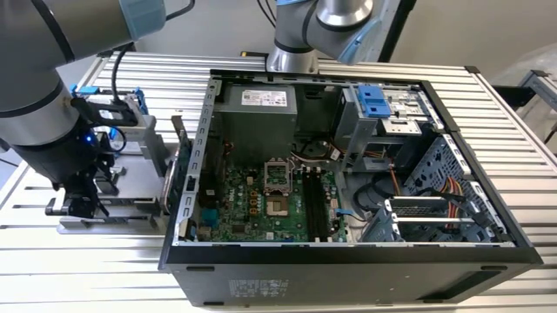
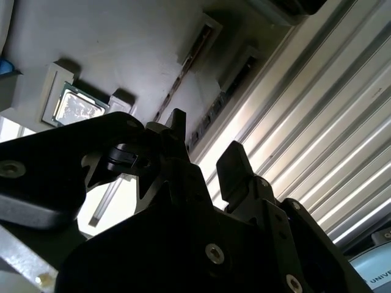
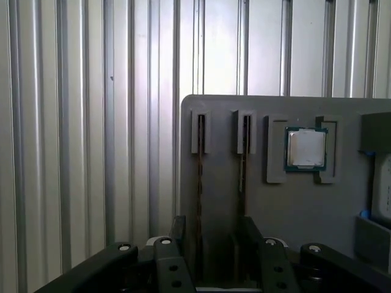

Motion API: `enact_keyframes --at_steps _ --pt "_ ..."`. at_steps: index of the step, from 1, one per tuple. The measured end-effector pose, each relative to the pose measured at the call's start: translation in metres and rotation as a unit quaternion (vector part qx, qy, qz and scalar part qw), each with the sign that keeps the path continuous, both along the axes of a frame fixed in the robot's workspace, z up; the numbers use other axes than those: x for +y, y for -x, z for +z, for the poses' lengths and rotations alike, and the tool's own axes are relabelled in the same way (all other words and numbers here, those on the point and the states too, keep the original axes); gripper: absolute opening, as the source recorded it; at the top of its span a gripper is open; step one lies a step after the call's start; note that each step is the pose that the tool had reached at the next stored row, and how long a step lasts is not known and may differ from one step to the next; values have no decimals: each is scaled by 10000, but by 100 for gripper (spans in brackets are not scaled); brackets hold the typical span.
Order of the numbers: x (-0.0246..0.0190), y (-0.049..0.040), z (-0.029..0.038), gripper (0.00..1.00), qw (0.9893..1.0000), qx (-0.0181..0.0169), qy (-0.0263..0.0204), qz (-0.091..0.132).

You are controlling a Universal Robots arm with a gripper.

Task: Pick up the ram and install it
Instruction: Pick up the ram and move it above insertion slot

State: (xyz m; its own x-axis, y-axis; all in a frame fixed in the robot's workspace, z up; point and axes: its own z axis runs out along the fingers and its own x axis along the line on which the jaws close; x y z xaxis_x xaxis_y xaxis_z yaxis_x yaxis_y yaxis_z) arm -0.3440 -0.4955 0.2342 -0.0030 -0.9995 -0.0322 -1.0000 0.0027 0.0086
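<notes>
Two ram sticks stand edge-on in slots of a grey holder plate (image 3: 275, 207). One ram stick (image 3: 200, 177) lies just inside one of my fingers (image 3: 178, 229). The other ram stick (image 3: 244, 159) runs down to the other finger. My gripper (image 3: 212, 235) is open and hovers over the slotted end of the holder, holding nothing. In the second wrist view the gripper (image 2: 204, 143) shows its two dark fingertips spread below the same slots (image 2: 189, 58). In the exterior view the gripper (image 1: 83, 199) hangs over the holder (image 1: 130, 220), on the view's left of the open computer case (image 1: 348, 261).
A square silver processor chip (image 3: 306, 149) sits in a pocket of the holder beside the slots. A drive with a blue bracket (image 1: 122, 107) stands behind the holder. Inside the case, the green motherboard (image 1: 252, 208) has long memory slots (image 1: 315, 202). A ribbed metal table (image 1: 487, 130) lies under everything.
</notes>
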Motion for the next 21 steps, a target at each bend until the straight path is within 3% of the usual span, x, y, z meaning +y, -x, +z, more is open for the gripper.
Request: enact_keyframes --at_steps 13,21 --pt "-16 0 -111 100 10000 1 1 -9" --pt "-25 0 -141 100 10000 0 0 -9"
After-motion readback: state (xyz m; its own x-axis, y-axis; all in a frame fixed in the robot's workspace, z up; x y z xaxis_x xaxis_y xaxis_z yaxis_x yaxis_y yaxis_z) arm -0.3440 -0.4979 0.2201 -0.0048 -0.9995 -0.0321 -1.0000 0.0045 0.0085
